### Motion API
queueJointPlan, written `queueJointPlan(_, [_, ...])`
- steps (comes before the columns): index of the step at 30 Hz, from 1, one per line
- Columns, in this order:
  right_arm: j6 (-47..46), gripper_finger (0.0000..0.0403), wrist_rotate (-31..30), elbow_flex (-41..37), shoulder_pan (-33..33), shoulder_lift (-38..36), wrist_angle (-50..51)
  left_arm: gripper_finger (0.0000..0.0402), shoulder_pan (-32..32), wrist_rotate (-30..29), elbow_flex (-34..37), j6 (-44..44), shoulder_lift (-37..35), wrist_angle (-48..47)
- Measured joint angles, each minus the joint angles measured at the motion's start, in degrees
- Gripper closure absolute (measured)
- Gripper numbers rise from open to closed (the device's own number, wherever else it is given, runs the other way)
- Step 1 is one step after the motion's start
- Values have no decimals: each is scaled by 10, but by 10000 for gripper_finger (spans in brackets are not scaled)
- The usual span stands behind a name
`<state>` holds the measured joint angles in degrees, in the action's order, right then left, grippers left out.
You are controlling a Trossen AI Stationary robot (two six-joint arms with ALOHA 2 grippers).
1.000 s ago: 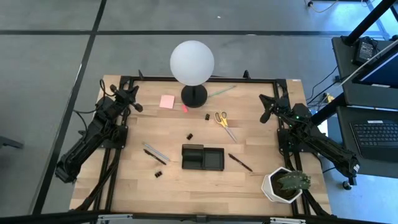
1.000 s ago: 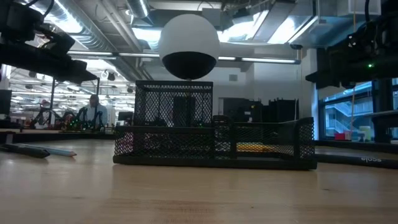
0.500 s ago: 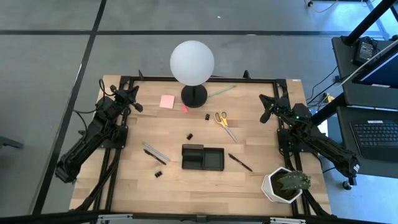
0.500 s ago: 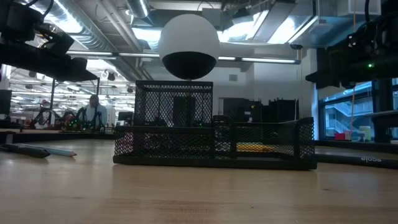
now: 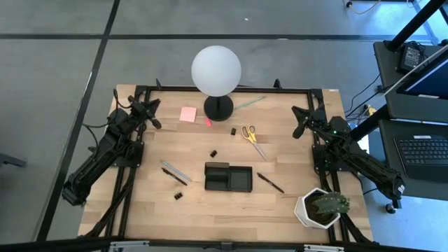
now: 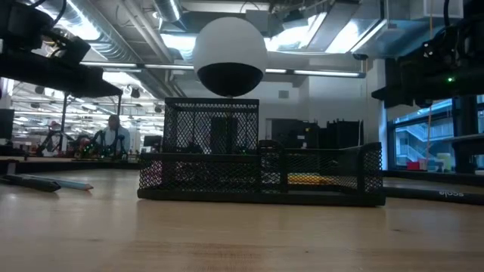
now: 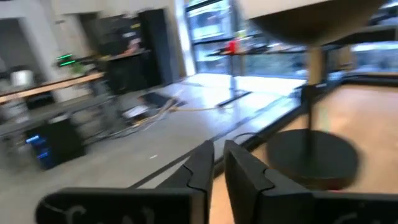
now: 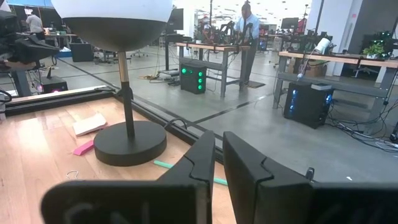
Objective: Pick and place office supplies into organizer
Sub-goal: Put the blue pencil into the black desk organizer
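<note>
Both the left gripper (image 5: 149, 106) and right gripper (image 5: 299, 120) hover empty, fingers nearly together, while the scissors (image 5: 251, 137) lie near the lamp (image 5: 217, 70): light, stiff, probably slippery, best pinched across the blades.

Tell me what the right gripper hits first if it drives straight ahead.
Probably the lamp: the right gripper points across the table's far edge, the lamp base slightly off its line, so it may pass by.

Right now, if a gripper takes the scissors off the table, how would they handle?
The scissors lie flat with blades nearly closed, so probably a low, awkward pinch. Metal blades look stiff, likely slippery. Gripped by a yellow handle, they may swing blade-down.
</note>
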<state>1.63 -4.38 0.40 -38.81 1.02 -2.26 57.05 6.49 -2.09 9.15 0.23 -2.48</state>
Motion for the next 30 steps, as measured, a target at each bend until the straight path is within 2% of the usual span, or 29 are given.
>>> queueJointPlan(5, [0, 366, 0, 0, 0, 0, 0, 309, -5, 100, 0, -11, 0, 12])
queueJointPlan(9, [2, 366, 0, 0, 0, 0, 0, 267, -34, 170, 0, -48, 0, 22])
queueJointPlan(15, [3, 366, 0, 0, 0, 0, 0, 238, -114, 220, 0, -119, 0, 75])
queueJointPlan(22, [6, 366, -5, 0, 0, 0, -23, 242, -236, 214, 0, -92, 11, 126])
queueJointPlan(26, [4, 366, -5, 0, 0, 0, -32, 254, -308, 143, 0, -53, 52, 130])
queueJointPlan(30, [3, 366, -5, 0, 0, 0, -34, 275, -380, 87, 0, -26, 124, 154])
